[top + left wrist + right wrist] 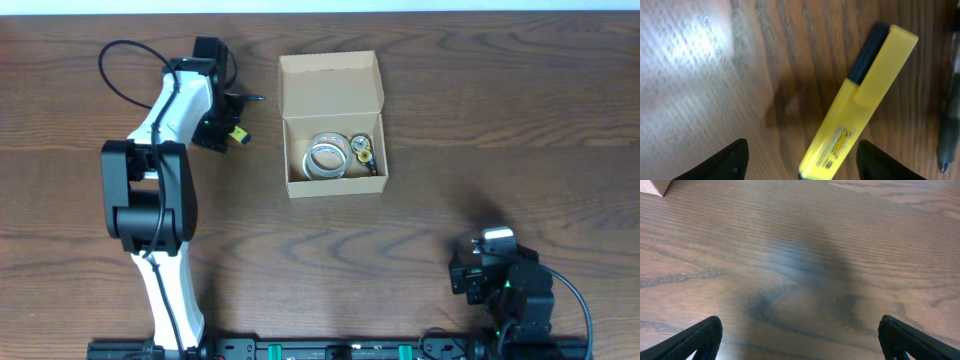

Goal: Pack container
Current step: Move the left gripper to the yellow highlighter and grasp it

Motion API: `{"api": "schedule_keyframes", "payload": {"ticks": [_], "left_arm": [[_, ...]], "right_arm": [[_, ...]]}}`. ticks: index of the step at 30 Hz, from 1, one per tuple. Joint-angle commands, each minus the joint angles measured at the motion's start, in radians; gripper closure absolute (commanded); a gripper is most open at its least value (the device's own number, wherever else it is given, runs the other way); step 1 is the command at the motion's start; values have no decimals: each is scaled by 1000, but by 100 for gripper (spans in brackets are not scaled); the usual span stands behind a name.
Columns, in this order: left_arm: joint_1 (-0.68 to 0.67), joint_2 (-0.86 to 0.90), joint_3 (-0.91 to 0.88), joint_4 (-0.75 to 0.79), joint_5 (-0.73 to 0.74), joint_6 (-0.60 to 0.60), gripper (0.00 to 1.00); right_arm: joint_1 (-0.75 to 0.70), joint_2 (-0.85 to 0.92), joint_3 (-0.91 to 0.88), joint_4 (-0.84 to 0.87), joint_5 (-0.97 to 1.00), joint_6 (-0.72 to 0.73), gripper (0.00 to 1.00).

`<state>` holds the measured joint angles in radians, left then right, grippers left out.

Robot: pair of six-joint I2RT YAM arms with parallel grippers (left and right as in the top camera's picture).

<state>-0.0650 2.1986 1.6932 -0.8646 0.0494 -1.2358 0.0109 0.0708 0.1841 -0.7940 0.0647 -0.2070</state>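
Observation:
The tan cardboard container (pixel 334 150) stands open at the table's middle back, its flap lid folded away. Inside lie a clear tape roll (pixel 325 158) and a smaller yellowish roll (pixel 361 150). A yellow highlighter with a black cap (pixel 855 105) lies on the table left of the box; it also shows in the overhead view (pixel 239 134). My left gripper (pixel 802 157) is open, fingers either side of the highlighter's lower end, not touching it. My right gripper (pixel 800 335) is open and empty over bare wood at the front right.
A dark pen-like object (pixel 950 120) lies at the right edge of the left wrist view, beside the highlighter. A corner of the box (pixel 655 186) shows at the top left of the right wrist view.

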Motion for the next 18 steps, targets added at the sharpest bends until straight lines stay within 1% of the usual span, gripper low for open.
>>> {"api": "schedule_keyframes", "payload": {"ticks": [1,6,12,16,18], "left_arm": [[19,23,5,25,23,70,31],[21,47,13,82,50,150,31],[18,72,19,83,68,159,31],[18,77,19,83,68,159,38],[18,80,19,78,68,159,46]], "right_arm": [[8,-7,-9,-1,6,16,1],[8,-7,-9,-1,6,16,1],[8,-7,-9,-1,6,16,1],[8,-7,-9,-1,6,16,1],[8,-7,-9,-1,7,16,1]]}}
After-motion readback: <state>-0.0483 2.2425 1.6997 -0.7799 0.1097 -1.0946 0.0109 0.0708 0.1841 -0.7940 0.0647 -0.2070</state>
